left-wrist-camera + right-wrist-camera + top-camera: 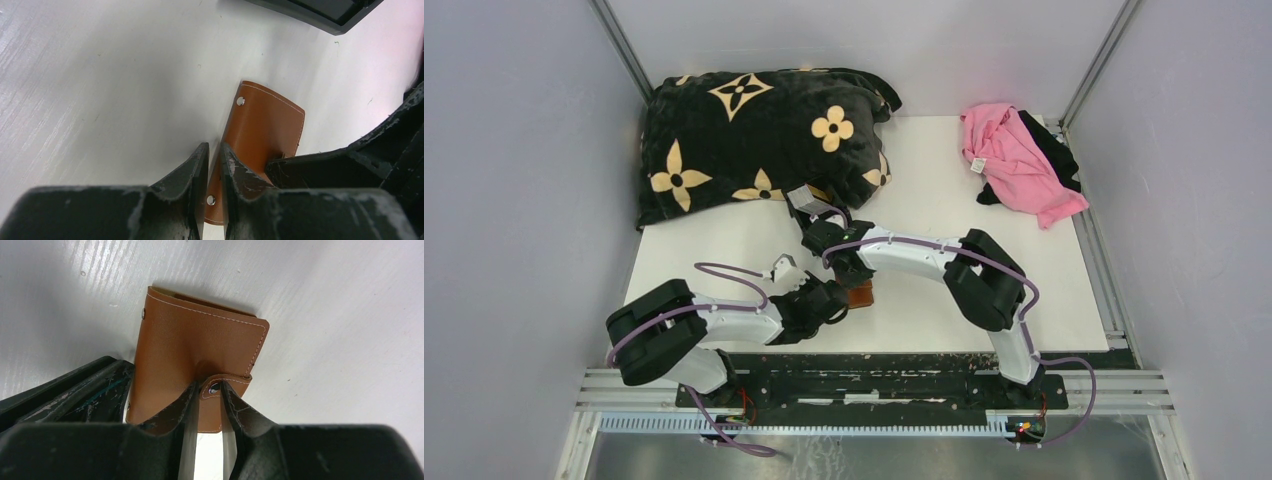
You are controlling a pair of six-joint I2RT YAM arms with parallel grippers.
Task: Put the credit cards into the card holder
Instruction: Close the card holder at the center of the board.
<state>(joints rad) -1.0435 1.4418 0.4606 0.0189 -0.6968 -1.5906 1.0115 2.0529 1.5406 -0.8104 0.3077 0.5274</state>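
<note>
The brown leather card holder (pixel 861 295) lies closed on the white table between both grippers. In the right wrist view the card holder (pixel 195 345) shows its stitched cover, and its snap tab (pixel 210 412) sits under my right gripper's (pixel 207 390) closing fingers. In the left wrist view my left gripper (pixel 215 160) is closed narrowly on the card holder's (pixel 265 125) studded side edge. From above, my left gripper (pixel 842 298) and right gripper (pixel 856 283) meet at the holder. The credit cards cannot be made out in any view.
A black plastic tray (pixel 320 10) lies just beyond the holder, partly behind the right arm in the top view (pixel 809 205). A black flowered pillow (pixel 754 140) fills the back left. Pink and black cloth (pixel 1014 160) lies at the back right.
</note>
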